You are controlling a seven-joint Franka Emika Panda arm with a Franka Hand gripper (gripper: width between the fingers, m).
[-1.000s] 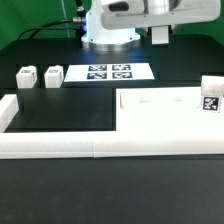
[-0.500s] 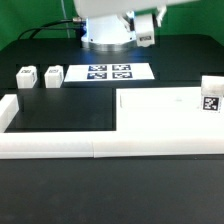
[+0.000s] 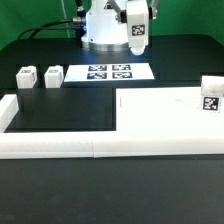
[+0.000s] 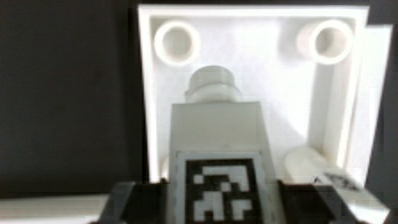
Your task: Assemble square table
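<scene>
Tabletop slab (image 3: 165, 105), one, lies flat against the border rail (image 3: 50, 146), toward the exterior view's right. We count four leg blocks. The outer leg block (image 3: 24, 77) and inner leg block (image 3: 53, 75) stand beside the marker board (image 3: 108, 72). The corner leg block (image 3: 210, 97) stands at the slab's right end. The held leg block (image 3: 136, 43) is clamped in the gripper (image 3: 136, 33), raised near the robot base (image 3: 100, 30). The wrist view shows a first round hole (image 4: 176, 40) and a second round hole (image 4: 329, 40); the slab's remainder is cut off and the fingers are plainly visible.

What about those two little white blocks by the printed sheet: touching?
Apart. The exterior view shows black table between the first leg block and the second leg block.
</scene>
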